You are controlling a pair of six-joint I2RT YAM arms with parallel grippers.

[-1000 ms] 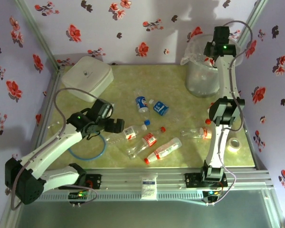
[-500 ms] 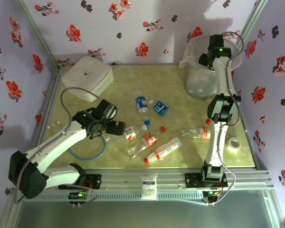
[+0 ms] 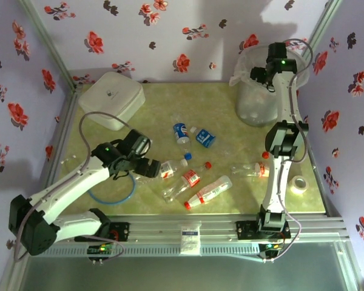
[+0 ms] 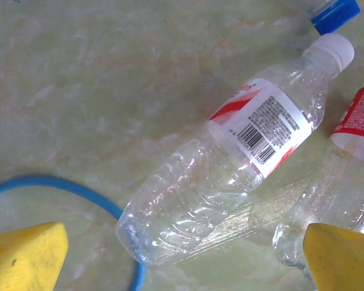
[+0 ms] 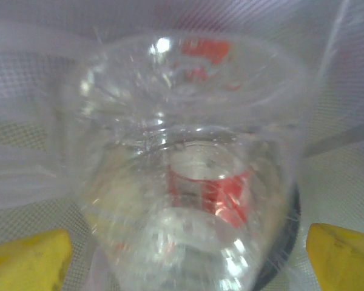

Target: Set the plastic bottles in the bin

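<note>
Several plastic bottles lie mid-table, among them a blue-labelled one (image 3: 181, 131) and a long red-white one (image 3: 210, 190). My left gripper (image 3: 149, 167) hangs open just above another clear bottle (image 4: 230, 163), which has a red-white label and a white cap; its base lies between my yellow fingertips (image 4: 25, 260). My right gripper (image 3: 262, 71) is open over the bin (image 3: 253, 103). A clear bottle (image 5: 188, 182) with a red label sits loose and blurred between its spread fingers (image 5: 343, 257), with the bag liner (image 5: 24, 176) around it.
A white lidded box (image 3: 111, 99) stands at the back left. A blue ring (image 3: 111, 193) lies under the left arm and shows as a blue ring (image 4: 79, 191) beside the bottle's base. A tape roll (image 3: 300, 183) sits at the right edge. A loose red cap (image 3: 207, 163) lies among the bottles.
The right gripper dipped towards the bin mouth and its jaws opened, letting go of the bottle. The left gripper sank a little and shifted slightly towards the front.
</note>
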